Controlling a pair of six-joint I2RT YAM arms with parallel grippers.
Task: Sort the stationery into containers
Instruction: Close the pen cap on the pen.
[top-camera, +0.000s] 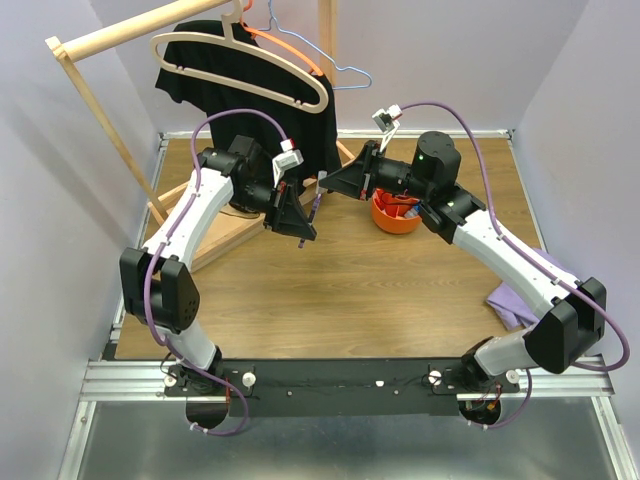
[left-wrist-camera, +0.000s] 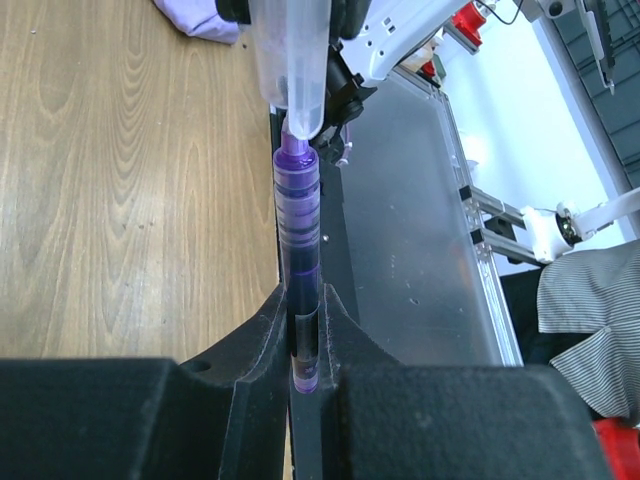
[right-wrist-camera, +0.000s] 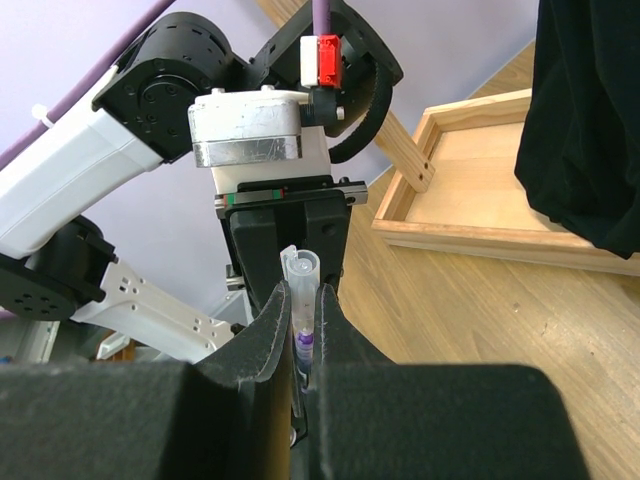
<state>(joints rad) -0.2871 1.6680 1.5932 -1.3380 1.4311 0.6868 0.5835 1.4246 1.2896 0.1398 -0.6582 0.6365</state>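
A purple pen (top-camera: 317, 203) is held in the air between both grippers, above the wooden table left of the round orange organiser (top-camera: 395, 215). My left gripper (top-camera: 303, 225) is shut on the pen's dark purple barrel (left-wrist-camera: 300, 230); the barrel's end sticks out past the left gripper's (left-wrist-camera: 303, 305) jaws. My right gripper (top-camera: 330, 185) is shut on the pen's clear cap (right-wrist-camera: 301, 285), which covers the pen's tip. The cap (left-wrist-camera: 298, 70) also shows in the left wrist view. The right gripper (right-wrist-camera: 303, 305) faces the left gripper's black body (right-wrist-camera: 290, 225). The organiser holds some red and orange items.
A wooden rack base (top-camera: 225, 232) lies behind the left arm, also in the right wrist view (right-wrist-camera: 480, 200). A black garment (top-camera: 255, 90) hangs on hangers from the rack. A purple cloth (top-camera: 515, 300) lies under the right arm. The metal base rail (left-wrist-camera: 420, 230) runs along the near edge.
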